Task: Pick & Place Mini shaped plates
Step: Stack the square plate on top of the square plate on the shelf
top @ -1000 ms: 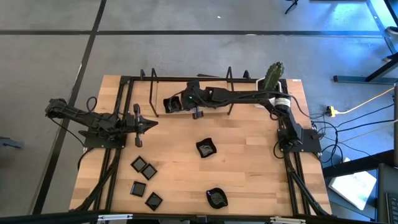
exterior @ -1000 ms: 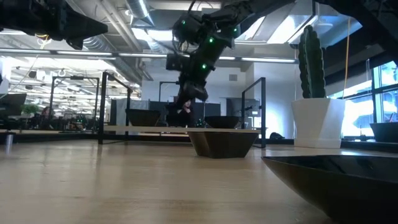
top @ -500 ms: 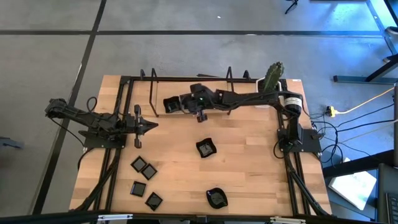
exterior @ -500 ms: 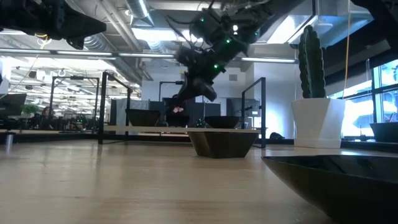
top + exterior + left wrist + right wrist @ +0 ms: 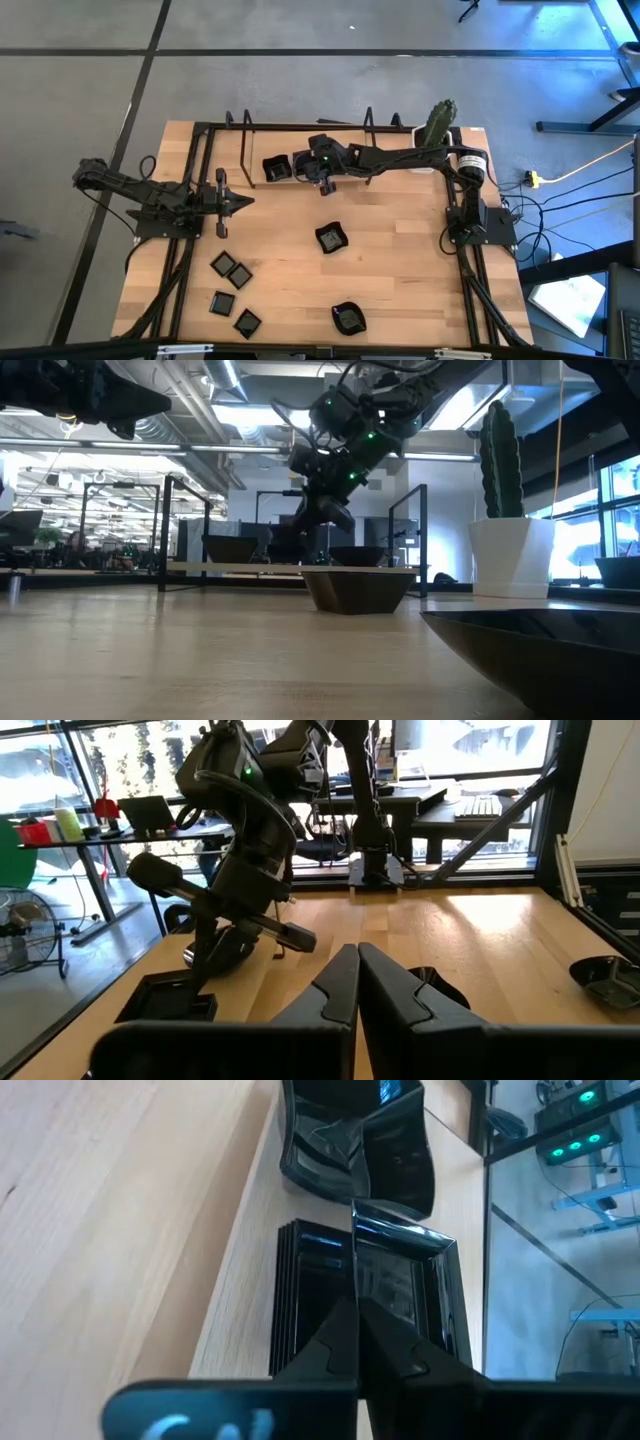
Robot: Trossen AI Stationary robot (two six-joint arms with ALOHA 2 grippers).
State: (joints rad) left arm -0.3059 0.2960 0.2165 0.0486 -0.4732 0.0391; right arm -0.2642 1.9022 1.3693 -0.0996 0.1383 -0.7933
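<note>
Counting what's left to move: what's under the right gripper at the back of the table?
Under the right gripper, shut on the rim of a square black plate, lies a stack of square black plates with wavy-edged dishes beside it. How many plates the stack holds cannot be told.

Glossy black mini plates (image 5: pixel 230 267) scattered flat on wood (some stacked (image 5: pixel 275 168))

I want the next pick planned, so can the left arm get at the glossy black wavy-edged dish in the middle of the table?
Probably yes: bare wood lies between the shut left gripper and the wavy-edged dish.
</note>
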